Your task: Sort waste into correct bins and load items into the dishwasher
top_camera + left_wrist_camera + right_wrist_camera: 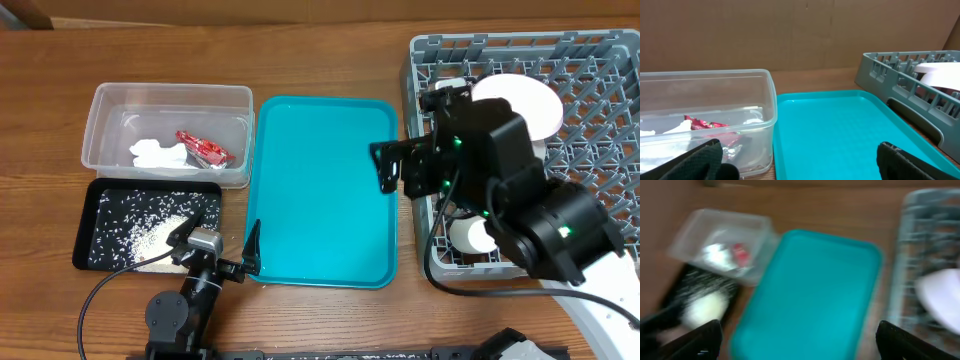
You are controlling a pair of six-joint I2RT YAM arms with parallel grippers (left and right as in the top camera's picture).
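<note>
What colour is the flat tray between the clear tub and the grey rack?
Teal; the tray shows best overhead.

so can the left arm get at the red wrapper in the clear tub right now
Probably yes: the clear tub is open-topped with nothing over the red wrapper, and the left fingers are open nearby, just beyond the black tray.

Teal tray, grey rack, red wrapper, white rice on black bin

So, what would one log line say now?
wrapper, paper in clear tub | rice in black tray | plate in rack | left gripper open | right gripper open
</note>
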